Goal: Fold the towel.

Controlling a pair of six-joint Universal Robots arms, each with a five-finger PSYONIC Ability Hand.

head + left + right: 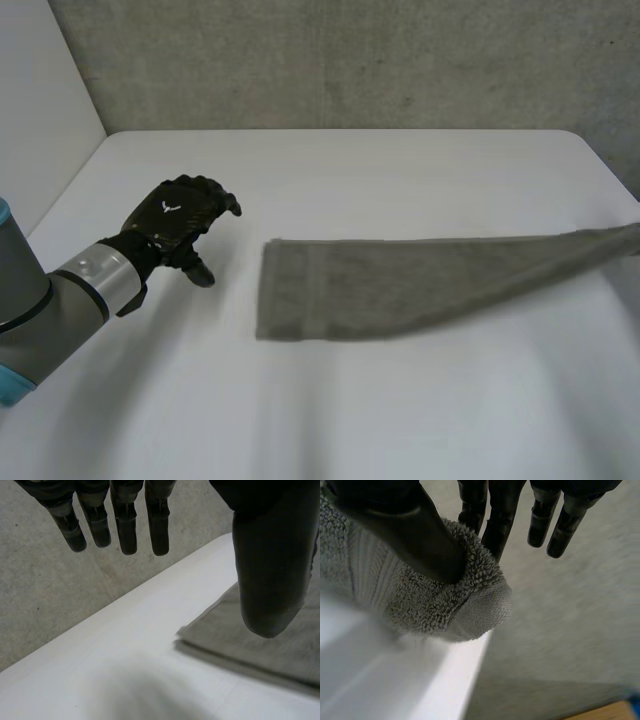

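Note:
A grey towel (400,285) lies stretched across the white table (350,170), folded into a long strip that narrows toward the right edge and lifts off the surface there. In the right wrist view my right hand (410,530) pinches the towel's end (435,605) between its thumb and fingers, just past the table's edge. My left hand (180,215) hovers over the table to the left of the towel's square end, fingers relaxed and holding nothing. In the left wrist view the towel's near corner (280,655) lies below the left hand's thumb (272,570).
A grey concrete wall (350,60) runs behind the table, and a white panel (40,90) stands at the left. The table's right edge (465,680) drops off just beside the right hand. Bare table surface lies in front of the towel.

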